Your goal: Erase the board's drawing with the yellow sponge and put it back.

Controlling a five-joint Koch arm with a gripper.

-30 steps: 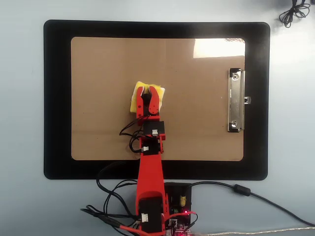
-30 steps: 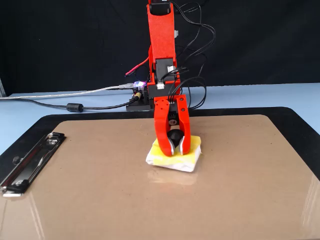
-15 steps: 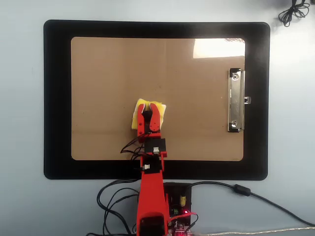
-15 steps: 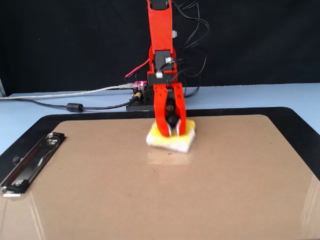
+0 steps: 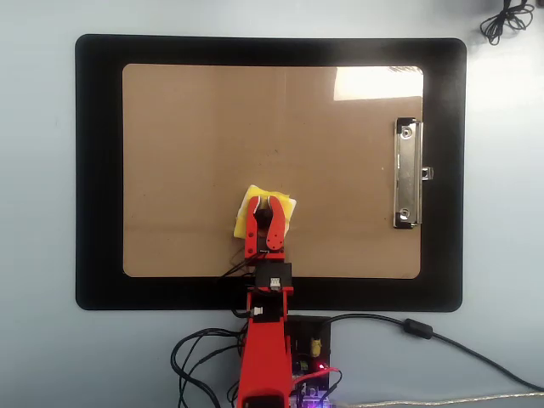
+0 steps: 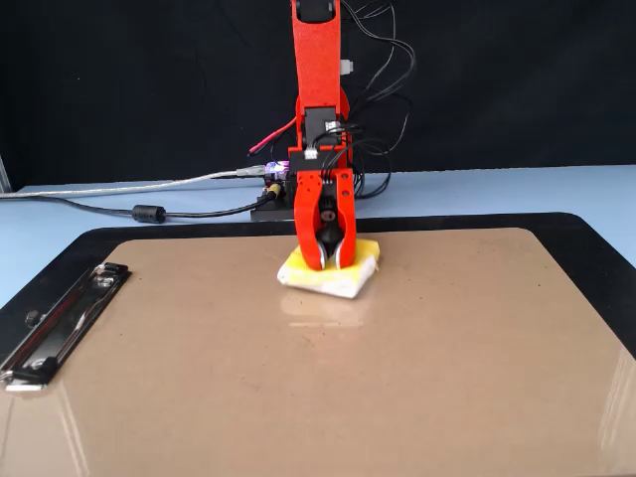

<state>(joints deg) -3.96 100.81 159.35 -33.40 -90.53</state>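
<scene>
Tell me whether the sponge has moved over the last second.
Yes. In the overhead view the sponge, held by the gripper, has slid down the board toward its lower edge and the robot base, slightly rightward toward the clip.

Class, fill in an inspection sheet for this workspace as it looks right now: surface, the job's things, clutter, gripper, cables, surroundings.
Surface: pale blue table under a black mat.
Job's things: the board lies flat on the mat, its metal clip at the right in the overhead view. The yellow sponge sits on the board near the edge closest to the arm's base. No drawing seen on the board.
Clutter: nothing seen.
Gripper: the gripper points down, shut on the sponge's black knob.
Cables: black cable and grey cable run to the arm's base; a coiled black wire lies at the top right corner overhead.
Surroundings: black backdrop behind the table.
</scene>
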